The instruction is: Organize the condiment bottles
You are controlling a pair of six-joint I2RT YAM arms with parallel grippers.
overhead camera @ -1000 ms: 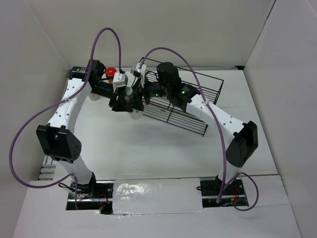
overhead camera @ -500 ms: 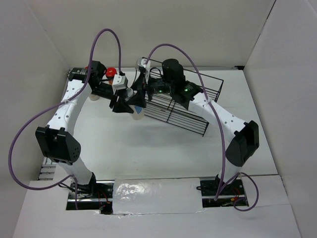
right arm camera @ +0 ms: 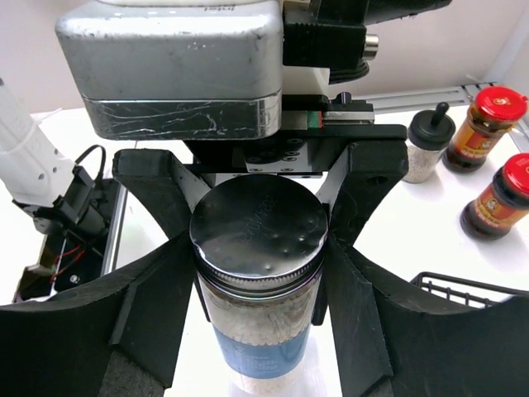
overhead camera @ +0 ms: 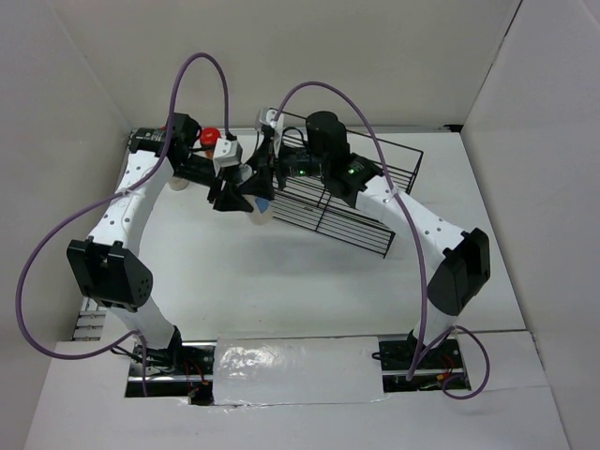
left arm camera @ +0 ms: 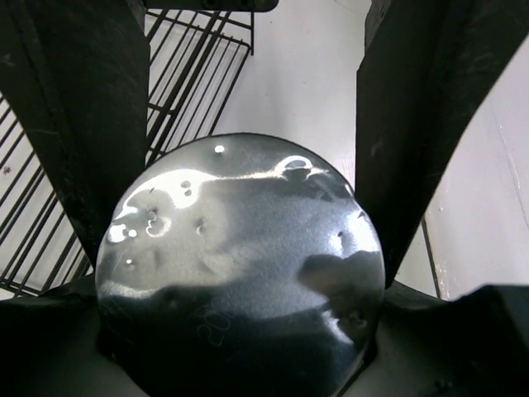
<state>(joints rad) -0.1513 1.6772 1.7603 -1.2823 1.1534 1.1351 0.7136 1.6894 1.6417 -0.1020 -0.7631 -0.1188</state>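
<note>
The left gripper [left arm camera: 252,107] is closed on a glass jar with a silver metal lid, white grains inside and a blue label [right arm camera: 258,273]. In the left wrist view its two black fingers [left arm camera: 78,132] stand wide apart, one against each side of the round lid, which fills the gap between them. The right gripper [right arm camera: 258,256] meets the same jar from the other side. Its black fingers [right arm camera: 124,322] lie on either side of the glass, spread about as wide as the jar. Black meets black there, so I cannot tell whether they press on it or only flank it.

From above, the jar is held off the white table [overhead camera: 281,272] in its far-left part, just at the left end of the black wire rack [overhead camera: 361,202]. Only its pale base and a bit of blue show below the two grippers.

Behind it, near the far-left corner, stand a clear bottle with a black cap and whitish contents [right arm camera: 426,149] and two dark jars with red lids and orange-red labels [right arm camera: 486,124] [right arm camera: 498,203]. From above, only one red lid shows there; the left arm covers the rest. The label text is too small to read. The lid hides the jar's body in the left wrist view.
</note>
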